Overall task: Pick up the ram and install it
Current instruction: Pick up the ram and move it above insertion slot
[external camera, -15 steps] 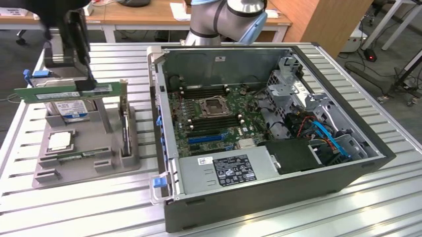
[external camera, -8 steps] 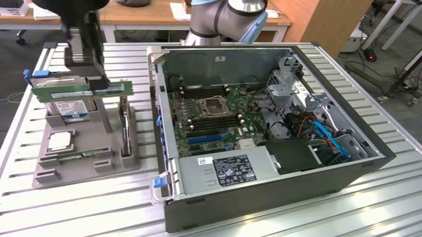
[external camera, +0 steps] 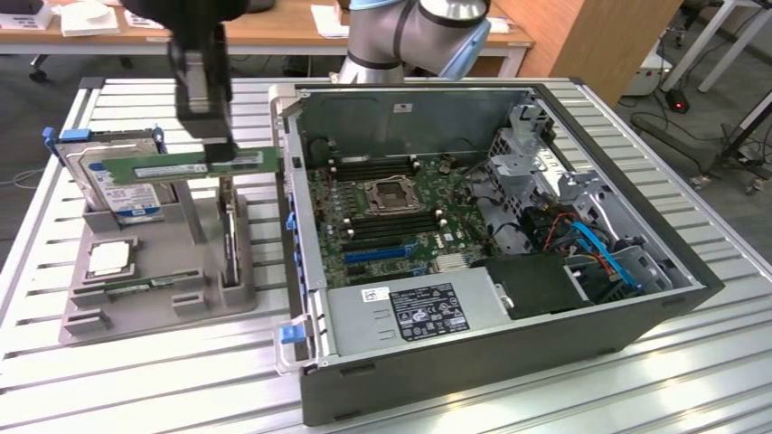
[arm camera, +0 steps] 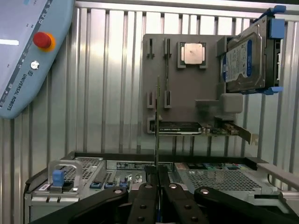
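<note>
The gripper [external camera: 215, 145] hangs over the grey holder [external camera: 157, 289] on the worktop [external camera: 145, 380], its jaws closed narrowly on the ram [external camera: 181, 168]; they grip the upper long edge near its middle, so the stick hangs below them, clear of the holder; its long axis lies level, one end over the hard drive [external camera: 121, 172], the other reaching the open computer case [external camera: 483, 362] on the exterior view's right; the motherboard [external camera: 399, 208] lies further that way, and its memory slots seem to run roughly parallel to the stick; in the wrist view the ram [arm camera: 155, 126] is an edge-on line running straight out from the gripper [arm camera: 156, 179].
</note>
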Controlling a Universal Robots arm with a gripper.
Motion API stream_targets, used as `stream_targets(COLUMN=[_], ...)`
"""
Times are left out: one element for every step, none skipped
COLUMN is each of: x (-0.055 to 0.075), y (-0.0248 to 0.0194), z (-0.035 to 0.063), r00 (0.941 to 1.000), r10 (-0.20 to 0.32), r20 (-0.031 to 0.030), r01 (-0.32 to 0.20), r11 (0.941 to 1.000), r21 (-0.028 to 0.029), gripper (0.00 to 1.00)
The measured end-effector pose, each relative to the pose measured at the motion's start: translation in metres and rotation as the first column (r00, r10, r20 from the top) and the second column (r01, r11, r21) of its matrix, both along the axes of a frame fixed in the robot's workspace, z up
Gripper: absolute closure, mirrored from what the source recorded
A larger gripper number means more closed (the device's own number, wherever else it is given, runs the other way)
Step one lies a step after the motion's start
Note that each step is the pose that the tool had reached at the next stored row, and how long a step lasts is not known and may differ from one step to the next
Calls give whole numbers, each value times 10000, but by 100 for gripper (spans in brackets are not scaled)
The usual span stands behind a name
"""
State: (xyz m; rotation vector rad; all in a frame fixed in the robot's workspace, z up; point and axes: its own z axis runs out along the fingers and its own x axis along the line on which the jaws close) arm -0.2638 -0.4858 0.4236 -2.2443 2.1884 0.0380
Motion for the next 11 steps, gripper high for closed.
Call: stream_targets(x=[38,76,112,147,184,223,256,290,324,357,390], y=[0,0,0,1,0,0,0,0,0,0,0], z=[0,0,0,0,-1,0,0,0,0,0,0], r00=[10000,10000,10000,10000,10000,10000,10000,10000,10000,10000,10000], r10=[1,-1,-1,-2,0,1,0,-1,-1,-1,-1], r20=[0,0,0,1,1,0,0,0,0,0,0], r01=[-1,1,1,2,0,-1,0,1,1,1,1], r11=[10000,10000,10000,10000,10000,10000,10000,10000,10000,10000,10000], r21=[0,0,1,1,2,2,2,2,2,3,3], gripper=[89,89,89,89,89,89,89,89,89,89,89])
